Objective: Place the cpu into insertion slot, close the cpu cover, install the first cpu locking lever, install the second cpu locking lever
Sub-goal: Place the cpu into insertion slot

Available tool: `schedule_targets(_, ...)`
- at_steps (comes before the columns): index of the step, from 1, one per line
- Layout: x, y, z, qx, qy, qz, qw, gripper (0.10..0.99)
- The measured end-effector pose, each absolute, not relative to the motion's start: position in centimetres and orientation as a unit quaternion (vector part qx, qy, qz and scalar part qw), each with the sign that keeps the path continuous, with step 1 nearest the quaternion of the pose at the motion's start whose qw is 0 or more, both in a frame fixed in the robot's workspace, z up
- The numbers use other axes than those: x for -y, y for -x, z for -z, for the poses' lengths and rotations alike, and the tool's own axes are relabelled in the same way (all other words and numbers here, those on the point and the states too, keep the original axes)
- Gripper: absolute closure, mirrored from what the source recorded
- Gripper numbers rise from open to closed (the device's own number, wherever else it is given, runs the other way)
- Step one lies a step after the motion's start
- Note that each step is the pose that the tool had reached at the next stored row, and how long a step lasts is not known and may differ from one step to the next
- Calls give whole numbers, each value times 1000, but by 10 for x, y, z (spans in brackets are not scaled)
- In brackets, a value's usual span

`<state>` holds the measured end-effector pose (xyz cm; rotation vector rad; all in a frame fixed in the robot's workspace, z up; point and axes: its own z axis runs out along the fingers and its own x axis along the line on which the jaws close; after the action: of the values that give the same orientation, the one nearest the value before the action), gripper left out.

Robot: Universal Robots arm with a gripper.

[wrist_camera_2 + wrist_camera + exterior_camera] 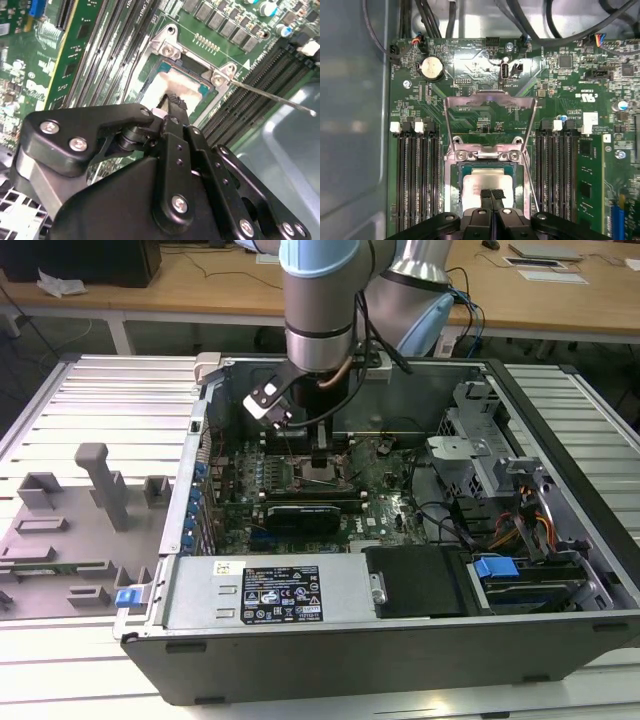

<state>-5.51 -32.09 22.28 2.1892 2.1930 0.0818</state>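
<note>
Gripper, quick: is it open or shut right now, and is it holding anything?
Gripper: shut, fingertips together just over the cpu, with nothing gripped between them.

slatted metal table (pixel 70 400) | on it: open computer case (pixel 400 650); grey fixtures (pixel 100 480)

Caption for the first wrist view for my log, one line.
Shut gripper poised at the cpu lying in the insertion slot, with the cpu cover swung open.
</note>
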Motion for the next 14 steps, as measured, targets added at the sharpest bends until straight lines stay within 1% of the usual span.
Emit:
schedule_targets(9, 321, 55, -257, -707, -706, -26, 21, 980)
schedule_targets(14, 321, 55, -258, -707, -706, -26, 21, 980)
